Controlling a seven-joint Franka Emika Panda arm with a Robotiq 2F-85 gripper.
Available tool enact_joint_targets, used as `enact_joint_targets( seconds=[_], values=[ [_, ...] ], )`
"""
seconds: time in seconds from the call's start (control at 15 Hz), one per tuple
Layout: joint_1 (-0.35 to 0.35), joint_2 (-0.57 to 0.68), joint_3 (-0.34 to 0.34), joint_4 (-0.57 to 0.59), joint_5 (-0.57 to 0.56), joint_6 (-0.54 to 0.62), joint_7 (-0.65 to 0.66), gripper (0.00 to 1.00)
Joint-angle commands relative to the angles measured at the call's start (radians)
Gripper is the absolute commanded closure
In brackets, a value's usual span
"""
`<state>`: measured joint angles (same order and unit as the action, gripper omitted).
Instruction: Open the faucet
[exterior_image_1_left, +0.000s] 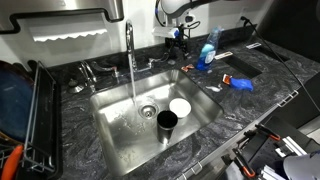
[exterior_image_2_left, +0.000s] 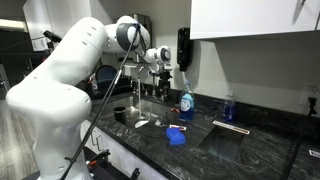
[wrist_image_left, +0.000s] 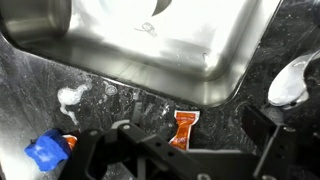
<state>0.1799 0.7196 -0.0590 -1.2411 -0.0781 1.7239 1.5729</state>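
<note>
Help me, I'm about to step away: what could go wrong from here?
1. Water appears to run from the faucet into the sink, landing near the black cup and white bowl, so it may splash.
2. The gripper hangs close to the blue soap bottle and could knock it over.

Upright chrome faucet (exterior_image_1_left: 129, 48), water running.
</note>
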Motion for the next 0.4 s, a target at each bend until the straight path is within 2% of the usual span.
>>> enact_joint_targets(
  seconds=[0.0,0.33],
  values=[
    [-0.017,-0.021,0.01,0.001,0.043,0.051,0.014,0.0],
    [0.018,-0.157,-0.005,-0.1,-0.002,0.308,0.068,0.0]
  ],
)
